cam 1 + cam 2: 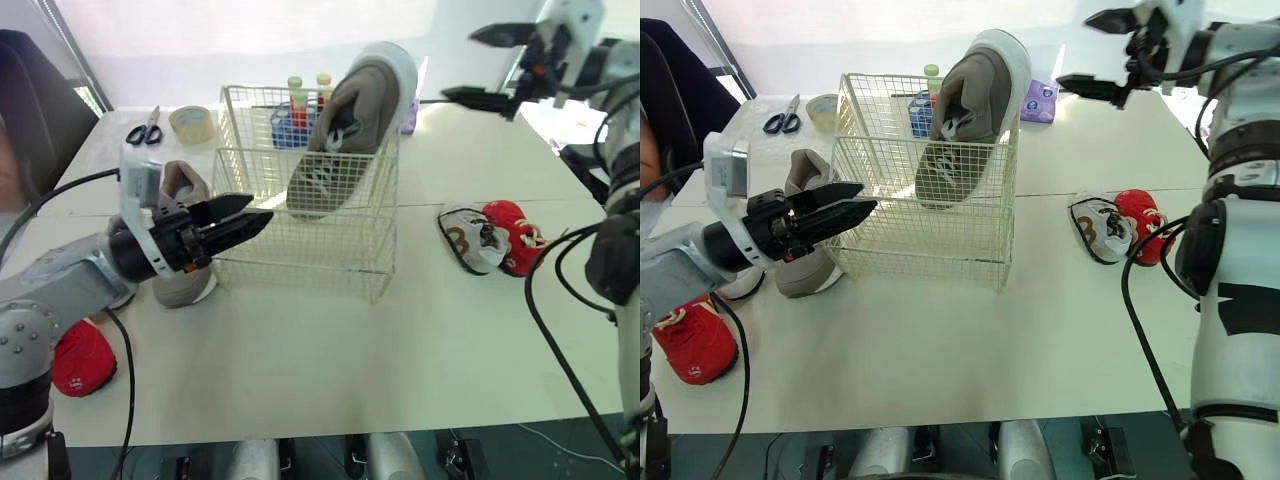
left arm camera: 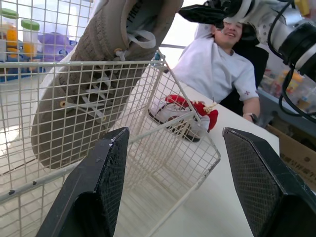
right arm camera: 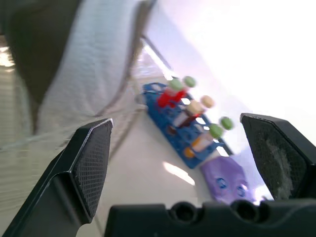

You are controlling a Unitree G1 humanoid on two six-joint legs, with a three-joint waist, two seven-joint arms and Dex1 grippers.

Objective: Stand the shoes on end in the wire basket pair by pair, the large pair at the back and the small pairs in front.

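The wire basket (image 1: 305, 200) is standing in the middle of the white table (image 1: 330, 350). One large grey sneaker (image 1: 350, 120) is standing on end inside it, toe down. It is leaning toward the back right corner, and its heel is rising above the rim. The second grey sneaker (image 1: 185, 250) is resting on the table just beside the basket's left wall, partly hidden by the left arm. The left gripper (image 1: 258, 209) is hovering at the front left corner of the basket, pointing at the wire. Its fingers are spread apart and holding nothing. The right gripper (image 1: 458, 66) is hanging high above the back right of the table, well apart from the basket, with its fingers wide and empty. A small white shoe (image 1: 468, 240) and a small red shoe (image 1: 515, 235) are lying touching each other to the right of the basket, with bare table between them and it. Another small red shoe (image 1: 690, 340) is lying near the front left edge. Scissors (image 1: 146, 128), a tape roll (image 1: 190, 122) and a blue tube rack (image 3: 182, 123) are sitting behind the basket. A wide free strip of table is stretching in front of the basket.
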